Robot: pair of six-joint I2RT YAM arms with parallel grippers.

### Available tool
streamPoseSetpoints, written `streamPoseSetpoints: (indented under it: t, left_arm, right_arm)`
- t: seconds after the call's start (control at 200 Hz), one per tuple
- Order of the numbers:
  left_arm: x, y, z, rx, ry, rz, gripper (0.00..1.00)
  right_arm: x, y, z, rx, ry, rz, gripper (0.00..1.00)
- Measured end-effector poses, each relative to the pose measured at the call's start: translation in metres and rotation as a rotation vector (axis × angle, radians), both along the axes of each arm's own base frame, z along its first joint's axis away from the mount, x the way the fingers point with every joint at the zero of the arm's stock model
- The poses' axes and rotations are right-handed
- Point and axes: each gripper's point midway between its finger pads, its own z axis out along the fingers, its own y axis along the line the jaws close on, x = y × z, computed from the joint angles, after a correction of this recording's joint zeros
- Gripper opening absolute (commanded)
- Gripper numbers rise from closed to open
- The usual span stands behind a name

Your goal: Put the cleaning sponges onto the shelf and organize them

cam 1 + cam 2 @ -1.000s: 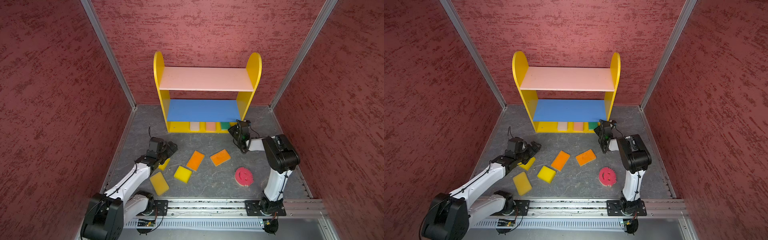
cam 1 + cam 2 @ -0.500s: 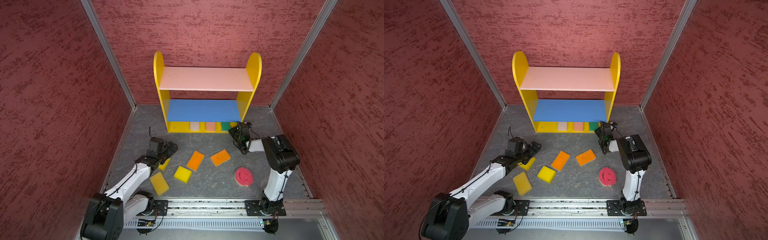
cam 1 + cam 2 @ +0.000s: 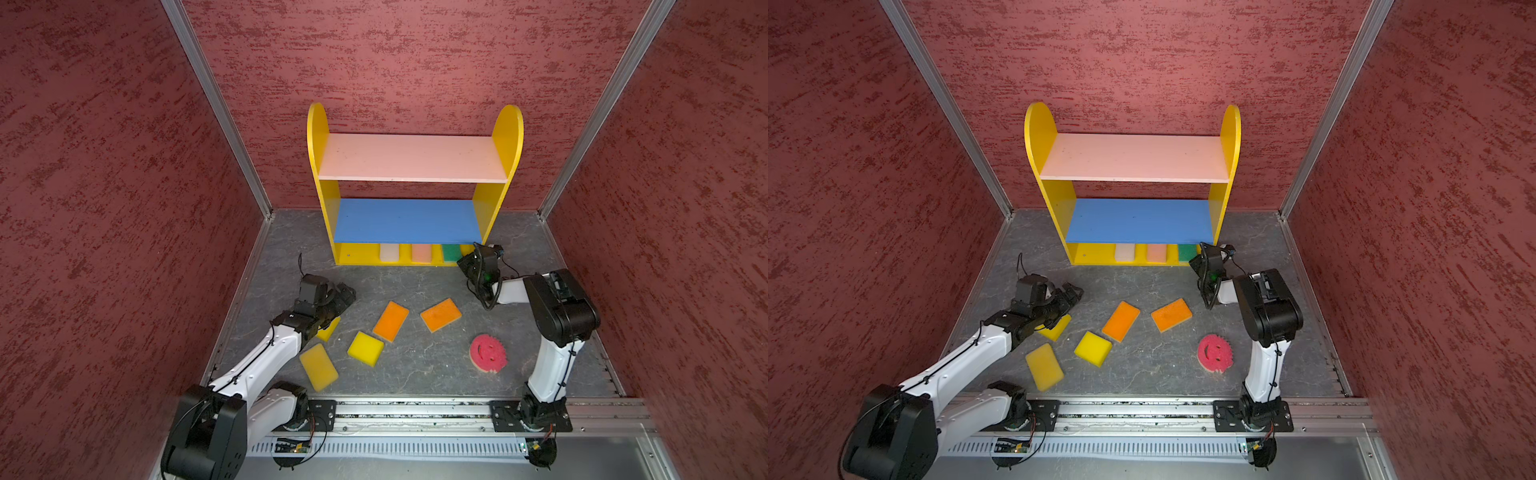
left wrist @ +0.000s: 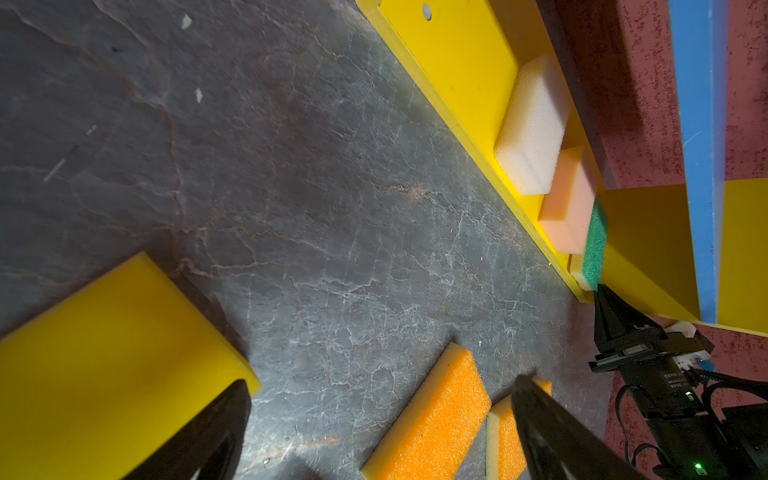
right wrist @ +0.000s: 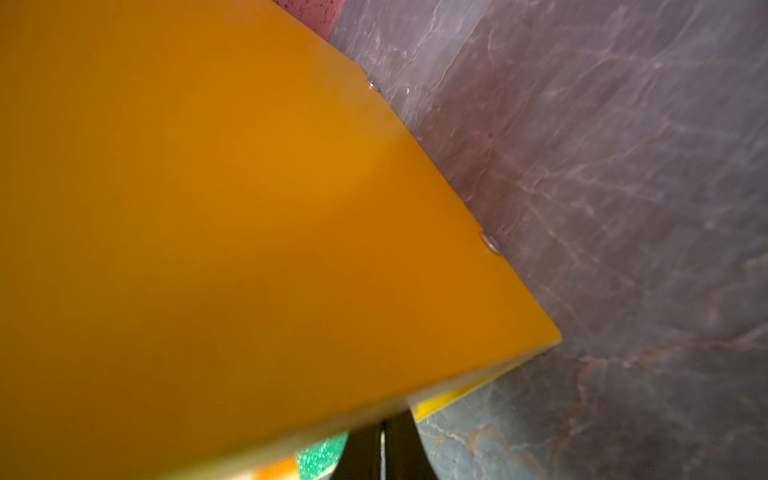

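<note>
Three-tier shelf (image 3: 415,158): pink and blue boards free, front right corner of the yellow bottom board just at the tips of the right gripper (image 4: 603,297), jaws together, nothing between. Left gripper (image 3: 347,296): jaws wide apart, empty, low over the grey floor (image 3: 415,374), one finger above a yellow sponge (image 4: 116,345), contact not discernible; open floor ahead, up to the shelf's front edge. On the bottom board beside the right tips: green sponge (image 3: 451,251), then peach sponge (image 3: 421,252), cream sponge (image 3: 389,252). Loose on the floor between the grippers: long yellow sponge (image 3: 318,365), orange sponge (image 3: 390,321), second orange sponge (image 3: 440,314), square yellow sponge (image 3: 365,348), round pink smiley sponge (image 3: 488,353).
</note>
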Motion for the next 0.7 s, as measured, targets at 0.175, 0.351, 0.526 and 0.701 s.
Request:
streamPoseSetpoints:
  t: [0.175,0.351,0.526,0.701]
  left_arm:
    - [0.000,0.000,0.000,0.000,-0.001,0.000,0.98]
    - [0.000,0.000,0.000,0.000,-0.001,0.001,0.98]
    - [0.000,0.000,0.000,0.001,-0.001,0.000,0.98]
    - [0.000,0.000,0.001,0.001,-0.002,0.000,0.98]
  right_arm:
    - [0.000,0.000,0.000,0.000,0.001,-0.001,0.13]
    - [-0.003,-0.001,-0.003,-0.001,0.008,-0.002,0.16]
    - [-0.004,-0.002,-0.003,-0.004,0.008,-0.004,0.25]
    - [-0.010,-0.003,0.007,-0.009,-0.005,0.002,0.35]
